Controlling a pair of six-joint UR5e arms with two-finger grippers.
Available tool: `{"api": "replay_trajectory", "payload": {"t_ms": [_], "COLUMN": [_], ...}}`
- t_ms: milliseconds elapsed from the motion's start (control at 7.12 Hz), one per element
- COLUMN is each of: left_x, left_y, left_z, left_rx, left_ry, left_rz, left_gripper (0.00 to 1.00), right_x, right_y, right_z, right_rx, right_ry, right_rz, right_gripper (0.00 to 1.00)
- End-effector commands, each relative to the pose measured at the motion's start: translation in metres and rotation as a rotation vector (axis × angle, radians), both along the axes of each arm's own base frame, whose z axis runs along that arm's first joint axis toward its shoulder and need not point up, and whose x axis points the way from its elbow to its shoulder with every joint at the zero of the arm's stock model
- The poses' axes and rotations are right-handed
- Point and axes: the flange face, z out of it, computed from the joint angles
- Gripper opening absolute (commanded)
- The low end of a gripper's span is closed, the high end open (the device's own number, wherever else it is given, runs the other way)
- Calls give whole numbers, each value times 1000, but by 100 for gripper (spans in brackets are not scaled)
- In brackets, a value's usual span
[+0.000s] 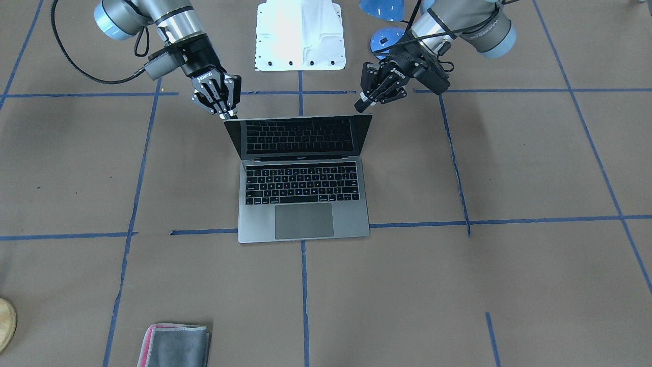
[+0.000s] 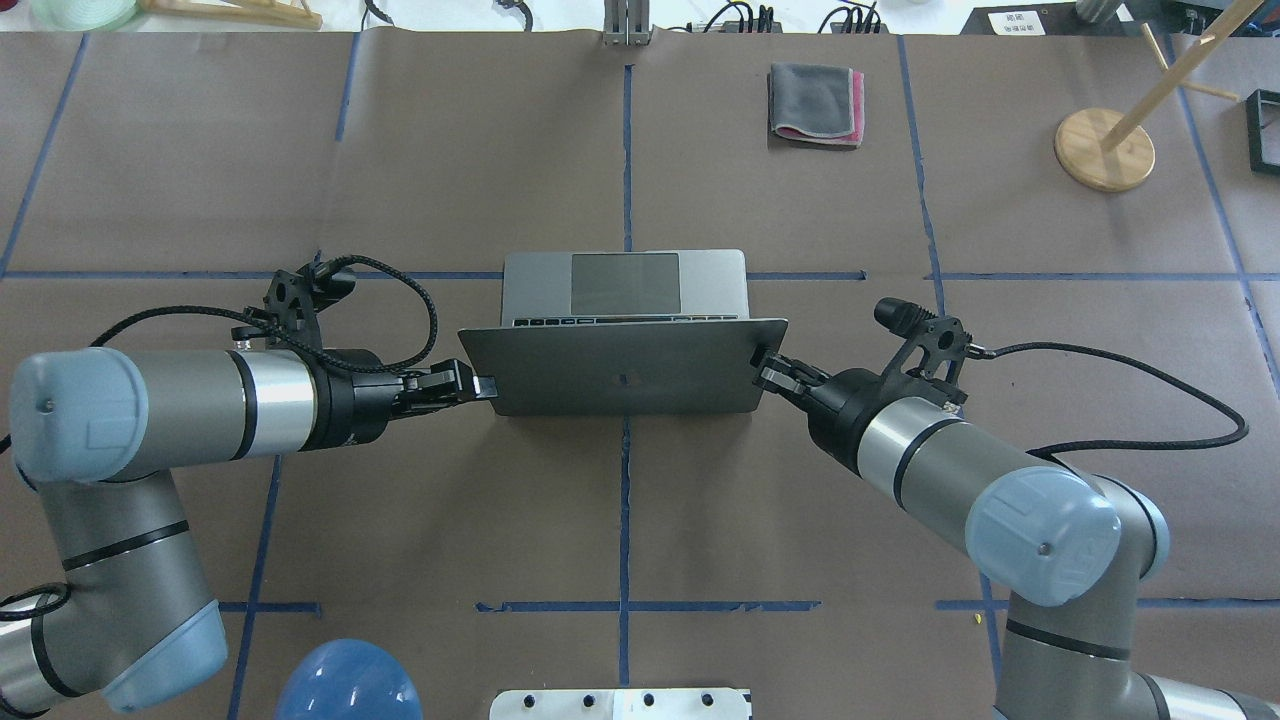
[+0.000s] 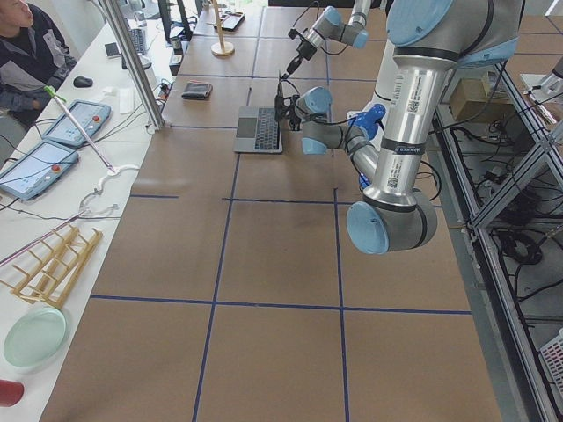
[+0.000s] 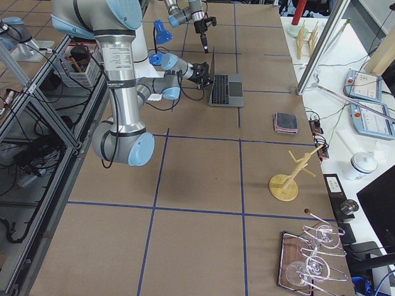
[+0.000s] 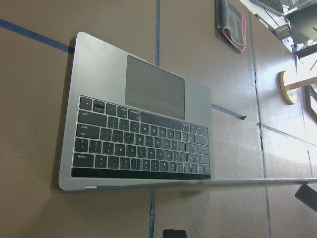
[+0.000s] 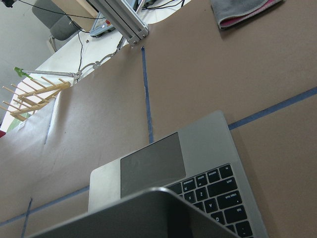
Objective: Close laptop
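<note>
Seen from overhead, the slim space-grey metal laptop (image 2: 625,365) turns the back of its lid to the camera. The lid hides the screen and all but a thin strip of the black keys. In the right wrist view the lid's blurred corner fills the lower edge and covers much of the keyboard. In the left wrist view the lid is only a thin line, and the left gripper (image 5: 174,233) is a dark sliver cut by the bottom edge. In the front-facing view the folded grey-and-pink cloth (image 1: 174,345) is cut off at the bottom and the round wooden stand base (image 1: 6,317) at the left edge. In both side views the laptop is small, but its lid can be seen standing partway open.
</note>
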Motion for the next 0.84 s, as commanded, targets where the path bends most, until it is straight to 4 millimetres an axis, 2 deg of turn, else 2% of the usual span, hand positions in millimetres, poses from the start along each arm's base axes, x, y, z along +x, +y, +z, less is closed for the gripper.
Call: {"api": "replay_trajectory", "payload": {"t_ms": [0, 281, 421, 702], "left_x": [11, 19, 25, 44], "left_y": [-11, -34, -46, -67], "left_z": [-9, -2, 3, 8], "left_rx": [-15, -27, -34, -47], "left_ry": [-51, -75, -88, -114], "left_rz": [-43, -77, -90, -105], "left_gripper": [0, 0, 0, 0], "right_x": [-9, -2, -5, -30], "right_y": [-15, -29, -39, -65], "right_z": [1, 6, 7, 15], "right_rx": [-6, -25, -34, -76], "right_ry": [9, 23, 43, 114], "right_rz": [8, -3, 10, 9], "right_gripper": [1, 1, 1, 1]}}
